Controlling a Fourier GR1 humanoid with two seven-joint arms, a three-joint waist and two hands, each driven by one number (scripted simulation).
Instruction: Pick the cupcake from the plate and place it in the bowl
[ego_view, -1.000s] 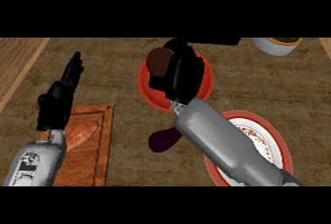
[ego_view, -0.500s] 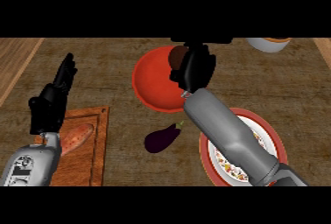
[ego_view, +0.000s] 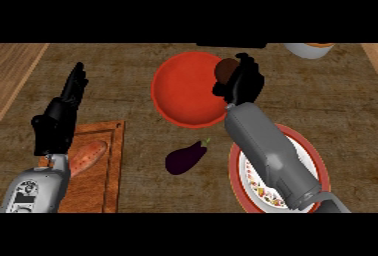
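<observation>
Head view: cupcake (ego_view: 226, 70) is already lifted off the plate (ego_view: 310, 150) and gripped in the curled right hand (ego_view: 242, 82) over the red bowl (ego_view: 188, 90) rim, so only the release is left, left hand (ego_view: 60, 117) parked open.

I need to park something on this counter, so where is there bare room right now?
Bare wood lies between the resting left hand and the red bowl, and below the dark purple eggplant. It is crowded at right: the right hand holds the brown cupcake at the bowl's rim, above the red-rimmed plate.
</observation>
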